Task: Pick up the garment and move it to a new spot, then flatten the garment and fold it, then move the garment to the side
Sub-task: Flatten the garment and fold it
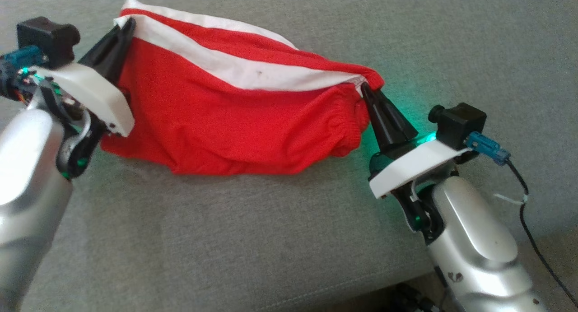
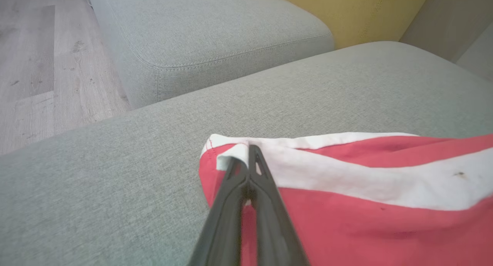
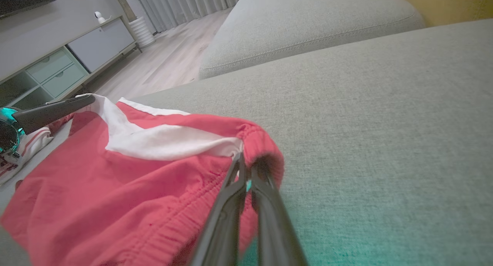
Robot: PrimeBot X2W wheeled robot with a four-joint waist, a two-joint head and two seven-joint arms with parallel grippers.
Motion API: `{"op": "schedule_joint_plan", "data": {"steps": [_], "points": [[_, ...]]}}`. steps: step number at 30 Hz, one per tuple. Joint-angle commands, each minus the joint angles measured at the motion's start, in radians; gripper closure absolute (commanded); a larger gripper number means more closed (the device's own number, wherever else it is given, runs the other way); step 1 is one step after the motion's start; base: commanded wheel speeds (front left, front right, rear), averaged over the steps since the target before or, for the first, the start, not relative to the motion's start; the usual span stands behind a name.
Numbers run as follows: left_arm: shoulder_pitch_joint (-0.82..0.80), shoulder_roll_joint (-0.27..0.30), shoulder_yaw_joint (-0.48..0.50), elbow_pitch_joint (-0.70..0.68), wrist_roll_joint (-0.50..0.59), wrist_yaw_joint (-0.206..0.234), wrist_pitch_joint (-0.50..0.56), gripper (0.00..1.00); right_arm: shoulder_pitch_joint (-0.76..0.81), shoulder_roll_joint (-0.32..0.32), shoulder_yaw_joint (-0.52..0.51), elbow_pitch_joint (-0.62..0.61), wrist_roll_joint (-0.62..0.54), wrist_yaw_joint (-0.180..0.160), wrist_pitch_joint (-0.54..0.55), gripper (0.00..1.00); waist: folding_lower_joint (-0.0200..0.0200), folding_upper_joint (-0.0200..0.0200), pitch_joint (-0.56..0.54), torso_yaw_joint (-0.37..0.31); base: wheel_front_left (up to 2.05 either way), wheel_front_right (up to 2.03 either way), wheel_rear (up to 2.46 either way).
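Clamped left end effector (image 1: pixel 128 26) grips red garment (image 1: pixel 216 122) at white-striped corner. Clamped right end effector (image 1: pixel 366 90) pinches waistband end.

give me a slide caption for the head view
Left gripper and right gripper pinch opposite ends of the red and white garment, stretched between them over the grey sofa cushion.
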State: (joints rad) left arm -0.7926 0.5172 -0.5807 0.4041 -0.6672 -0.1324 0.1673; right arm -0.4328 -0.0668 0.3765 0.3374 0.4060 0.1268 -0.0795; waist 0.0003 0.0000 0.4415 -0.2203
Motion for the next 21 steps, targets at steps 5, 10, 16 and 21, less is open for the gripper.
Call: {"op": "schedule_joint_plan", "data": {"steps": [5,10,16,21], "points": [[-0.089,0.056,0.017,0.052,-0.019,0.002,-0.026,1.00,-0.052,0.016,0.045,0.022,0.043,0.004,-0.048,0.93,-0.0003,0.0000,0.015,-0.025,0.00,0.00,0.00],[-0.104,0.046,0.008,0.111,-0.013,0.002,-0.070,0.67,-0.062,0.016,0.062,0.055,0.068,0.004,-0.077,0.00,-0.0003,0.0000,-0.004,-0.022,0.00,0.00,0.00],[-0.108,0.026,-0.011,0.139,-0.022,0.002,-0.117,0.00,-0.057,0.016,0.070,0.069,0.070,0.004,-0.098,0.00,-0.0003,0.0000,-0.026,-0.014,0.00,0.00,0.00],[-0.107,0.027,-0.031,0.144,-0.040,0.002,-0.157,0.00,-0.031,0.017,0.052,0.064,0.041,0.004,-0.112,0.00,-0.0003,0.0000,-0.059,-0.002,0.00,0.00,0.00]]}}
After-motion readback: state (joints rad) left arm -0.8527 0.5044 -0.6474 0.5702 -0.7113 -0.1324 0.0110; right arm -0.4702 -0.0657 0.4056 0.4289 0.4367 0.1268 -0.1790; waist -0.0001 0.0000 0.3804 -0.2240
